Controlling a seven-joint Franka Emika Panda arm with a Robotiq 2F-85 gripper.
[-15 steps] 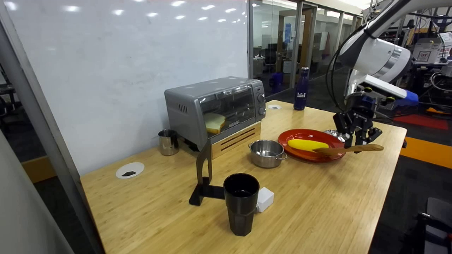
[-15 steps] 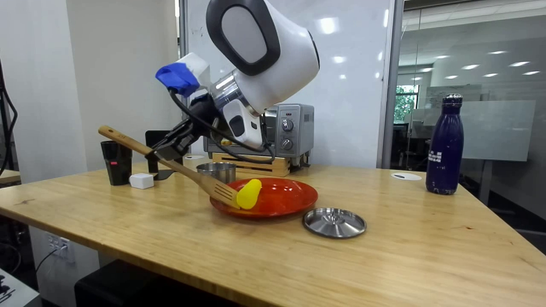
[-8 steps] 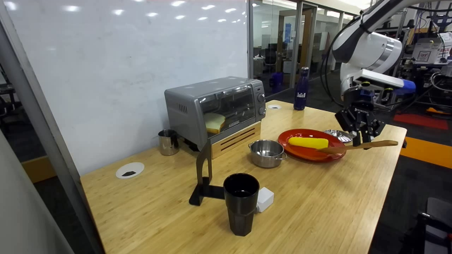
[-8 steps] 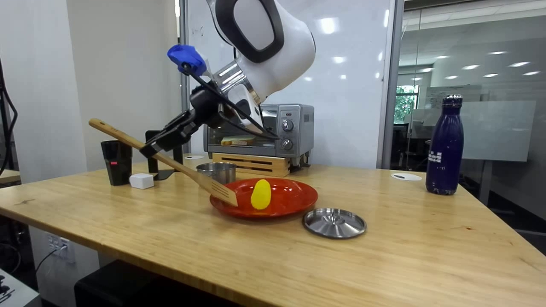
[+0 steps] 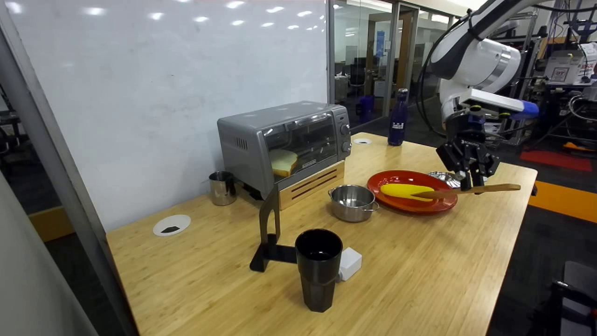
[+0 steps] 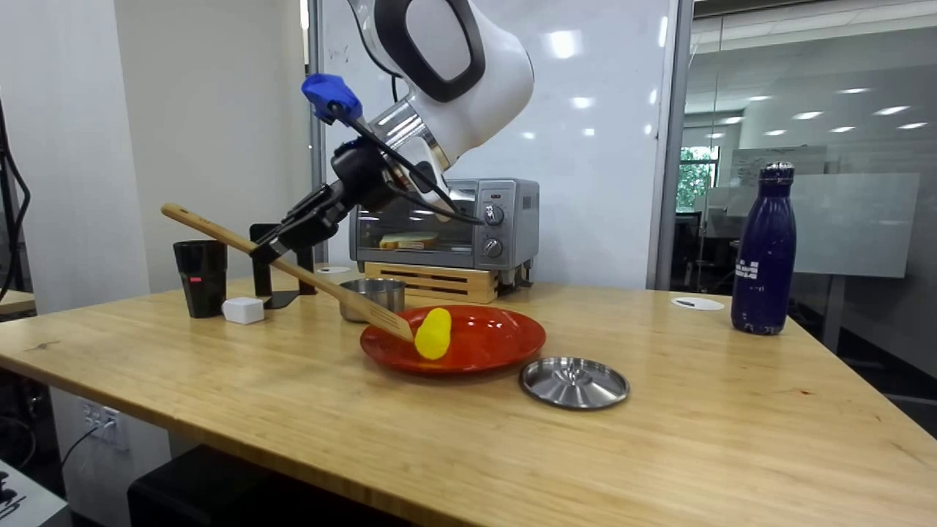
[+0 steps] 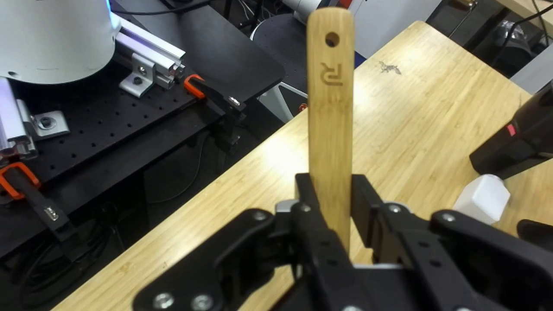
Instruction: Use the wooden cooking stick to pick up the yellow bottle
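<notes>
The wooden cooking stick, a slotted pale-wood spatula (image 5: 494,188) (image 6: 322,284) (image 7: 330,129), slants down from my gripper (image 5: 472,184) (image 6: 263,252) (image 7: 331,183). Both fingers press its handle from either side, and the handle's end with a hole sticks out past them in the wrist view. At the lower end, the slotted blade meets the near side of the yellow bottle (image 5: 400,190) (image 6: 433,334) and seems to touch it. This bottle lies tilted on the red plate (image 5: 389,175) (image 6: 512,338). Neither bottle nor plate shows in the wrist view.
Beside the plate are a steel pot (image 5: 353,211) (image 6: 382,296) and its lid (image 6: 575,383). A black cup (image 5: 318,275) (image 6: 201,278), white block (image 5: 350,263) and black stand (image 5: 280,253) stand farther along. A toaster oven (image 5: 261,123) and blue bottle (image 6: 765,256) are behind.
The gripper drew the spatula back, away from the yellow bottle, then came forward and slightly up, bringing the blade against it again. The bottle rocked to one side, then back, still lying on the plate.
</notes>
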